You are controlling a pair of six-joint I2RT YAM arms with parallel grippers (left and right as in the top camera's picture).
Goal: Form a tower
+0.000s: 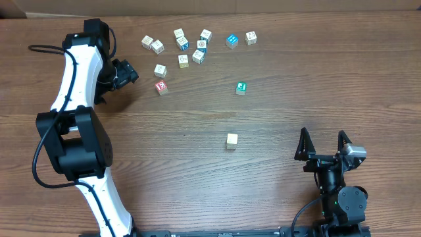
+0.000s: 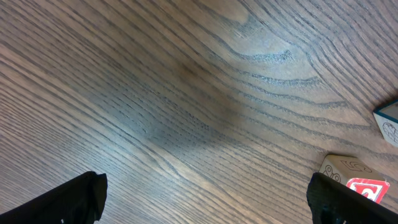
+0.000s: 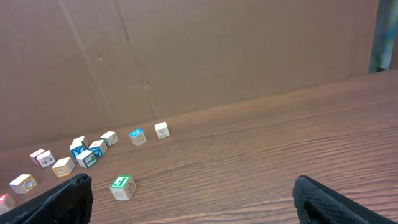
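No tower shows in any view; the letter cubes lie singly on the wooden table. A green-faced cube [image 1: 241, 87] [image 3: 122, 186] sits mid-table, and a plain pale cube [image 1: 231, 140] lies nearer the front. A red-faced cube [image 1: 161, 87] [image 2: 367, 186] lies just right of my left gripper [image 1: 129, 72] [image 2: 208, 205], beside its right finger. That gripper is open over bare wood. My right gripper [image 1: 323, 143] [image 3: 193, 202] is open near the front right edge, with nothing between its fingers.
Several more cubes are scattered along the back, among them a blue one [image 1: 231, 41] [image 3: 136, 135] and white ones [image 1: 160, 70]. A teal-edged cube [image 2: 388, 121] shows at the left wrist view's right edge. A cardboard wall [image 3: 186, 56] stands behind the table.
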